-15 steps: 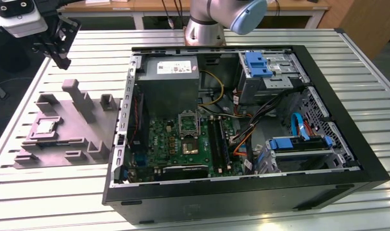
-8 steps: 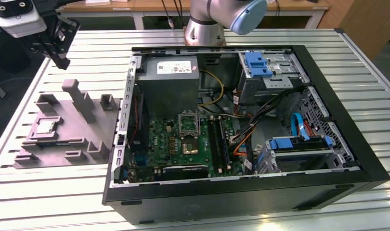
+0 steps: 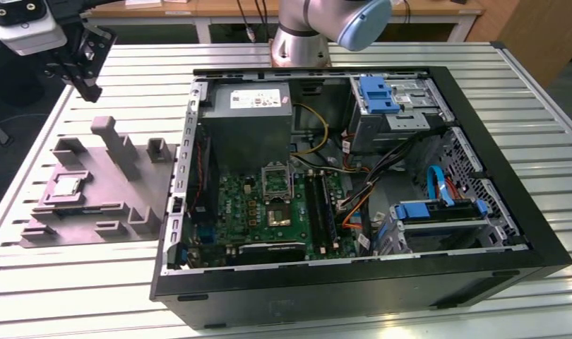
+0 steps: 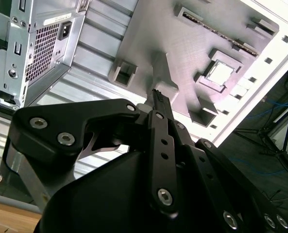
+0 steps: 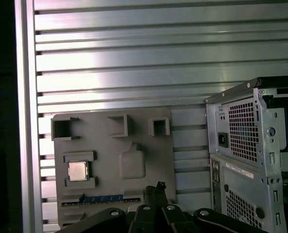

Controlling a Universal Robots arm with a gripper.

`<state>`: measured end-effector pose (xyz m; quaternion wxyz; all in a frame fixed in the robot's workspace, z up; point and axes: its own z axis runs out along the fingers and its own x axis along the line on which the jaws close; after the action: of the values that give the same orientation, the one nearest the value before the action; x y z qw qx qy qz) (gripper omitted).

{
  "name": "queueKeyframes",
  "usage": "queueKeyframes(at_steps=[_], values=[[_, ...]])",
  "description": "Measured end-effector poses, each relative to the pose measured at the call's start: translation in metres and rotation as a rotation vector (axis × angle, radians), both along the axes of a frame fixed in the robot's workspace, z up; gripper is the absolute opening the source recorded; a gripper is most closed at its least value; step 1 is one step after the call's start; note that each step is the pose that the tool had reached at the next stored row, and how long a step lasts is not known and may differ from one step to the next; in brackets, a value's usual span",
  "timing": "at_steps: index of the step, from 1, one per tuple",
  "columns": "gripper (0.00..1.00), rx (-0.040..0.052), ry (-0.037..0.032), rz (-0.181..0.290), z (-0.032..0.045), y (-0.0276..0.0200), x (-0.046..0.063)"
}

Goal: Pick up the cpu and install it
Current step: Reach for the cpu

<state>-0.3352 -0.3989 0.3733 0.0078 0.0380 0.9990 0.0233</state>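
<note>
- cpu [image 5: 77, 171]: pale silvery metal top, dull sheen.
- tray [image 5: 105, 150]: grey moulded plastic, matt.
- table [image 5: 134, 63]: slatted aluminium, brushed, reflective.
- gripper [image 4: 157, 93]: matt black links, bright screw heads.
- computer case [image 3: 361, 282]: matt black shell, bare grey sheet metal inside.

On the table [image 3: 79, 296], toward the exterior view's left: tray [image 3: 102, 205], with the cpu [image 3: 66, 186] in a recess on its left side. Just right of the tray: open computer case [image 3: 361, 286]. Raised by the tray's far edge, apart from it: gripper [image 3: 88, 92].
</note>
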Motion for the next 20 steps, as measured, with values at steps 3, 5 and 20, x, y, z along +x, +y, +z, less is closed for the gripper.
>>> queueKeyframes(at_steps=[3,5,20], values=[[0.11,0.0,0.0,0.0,-0.0001,0.0,0.0],[0.11,0.0,0.0,0.0,-0.0001,0.0,-0.001],[0.11,0.0,0.0001,0.0,-0.0007,0.0,-0.013]])
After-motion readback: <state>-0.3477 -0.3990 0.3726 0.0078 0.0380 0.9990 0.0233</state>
